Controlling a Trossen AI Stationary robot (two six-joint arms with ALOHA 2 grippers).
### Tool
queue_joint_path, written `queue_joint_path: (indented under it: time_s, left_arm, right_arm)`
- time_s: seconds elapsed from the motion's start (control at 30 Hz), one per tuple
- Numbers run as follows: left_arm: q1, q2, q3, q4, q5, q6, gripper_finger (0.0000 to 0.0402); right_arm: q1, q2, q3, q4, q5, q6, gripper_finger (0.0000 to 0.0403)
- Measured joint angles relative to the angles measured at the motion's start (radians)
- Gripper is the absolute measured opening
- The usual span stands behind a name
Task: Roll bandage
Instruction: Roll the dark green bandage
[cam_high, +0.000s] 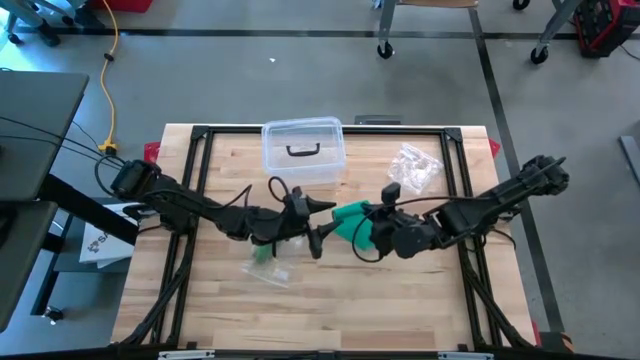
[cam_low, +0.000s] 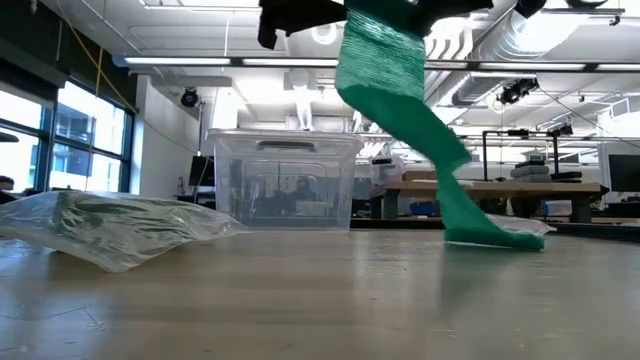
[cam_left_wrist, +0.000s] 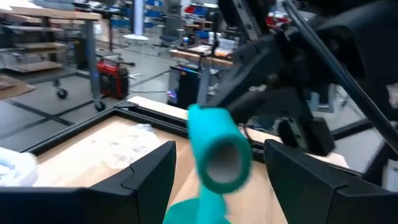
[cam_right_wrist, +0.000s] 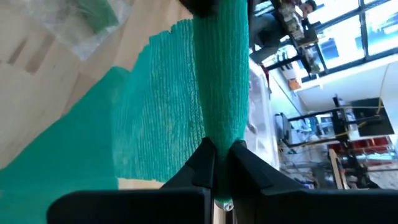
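Bandage (cam_low: 385, 70), soft and floppy, hangs clamped in the right gripper (cam_right_wrist: 217, 152); left gripper (cam_left_wrist: 214, 171), jaws apart, should take the firm rolled end.

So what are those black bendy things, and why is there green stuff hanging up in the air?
Those are two robot arms, photographed by four cameras: one above, one at table height, one on each wrist. The green stuff is a stretchy bandage they are rolling up. The right gripper pinches the roll shut, lifted off the wooden table, and the bandage's tail trails down onto it. The left gripper is open beside the roll's end. Also on the table: a clear plastic box and two crinkly plastic bags.
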Motion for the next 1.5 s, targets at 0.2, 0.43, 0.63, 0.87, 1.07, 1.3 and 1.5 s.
queue_joint_path:
  time_s: [0.2,0.43,0.63,0.87,1.07,1.3,1.5]
  left_arm:
    - [0.004,0.001,0.000,0.000,0.032,-0.007,0.0239]
    - [-0.097,-0.024,0.000,-0.131,-0.209,0.144,0.0239]
    - [-0.180,-0.031,0.000,-0.066,-0.262,0.357,0.0238]
    - [-0.129,-0.031,0.000,-0.045,-0.181,0.297,0.0204]
    - [-0.088,-0.031,0.000,-0.045,-0.102,0.251,0.0171]
    - [-0.067,-0.031,0.000,-0.046,-0.082,0.208,0.0160]
    - [-0.037,-0.033,0.000,-0.044,-0.030,0.166,0.0160]
  right_arm:
    - [0.000,0.001,0.010,0.001,0.000,-0.014,0.0016]
    - [-0.001,0.001,0.010,-0.034,0.000,0.048,0.0016]
    - [-0.003,0.001,0.010,-0.037,0.000,0.068,0.0016]
    - [-0.003,0.001,0.010,-0.016,0.000,0.064,0.0016]
    - [-0.003,0.001,0.010,-0.015,0.000,0.046,0.0016]
    - [-0.003,0.001,0.010,-0.013,0.000,0.046,0.0016]
    - [-0.003,0.001,0.009,0.023,-0.002,0.020,0.0016]
